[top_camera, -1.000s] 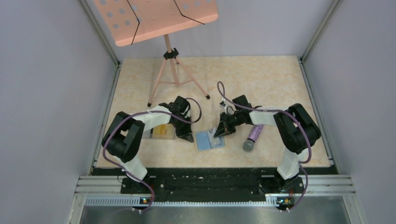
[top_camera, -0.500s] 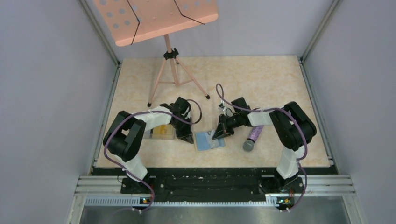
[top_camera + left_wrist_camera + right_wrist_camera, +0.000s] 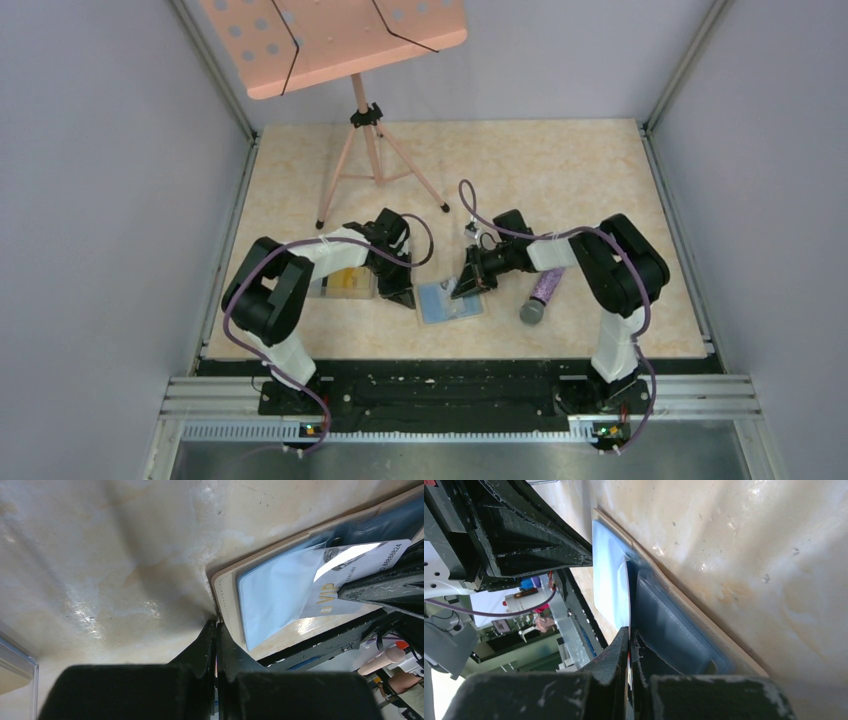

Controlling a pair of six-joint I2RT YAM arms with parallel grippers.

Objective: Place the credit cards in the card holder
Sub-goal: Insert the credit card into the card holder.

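Observation:
The card holder [image 3: 440, 304] lies open on the table between the arms, tan outside and light blue inside [image 3: 270, 590]. My left gripper [image 3: 403, 294] is shut, and its tips [image 3: 216, 625] press against the holder's tan left edge. My right gripper [image 3: 464, 288] is shut on a credit card [image 3: 350, 570], white with VIP print. The right wrist view shows this card edge-on [image 3: 629, 595], its front end at the mouth of a blue pocket [image 3: 674, 620]. More credit cards, gold-yellow, sit in a clear box [image 3: 345, 283] under the left arm.
A purple microphone with a grey head [image 3: 543, 292] lies just right of the holder, under the right forearm. A pink music stand [image 3: 362, 120] stands on its tripod at the back left. The clear box's corner [image 3: 17, 665] is close to my left fingers.
My right gripper has slid slightly left and forward over the holder with the card, and its elbow has swung in. The left gripper has stayed at the holder's edge.

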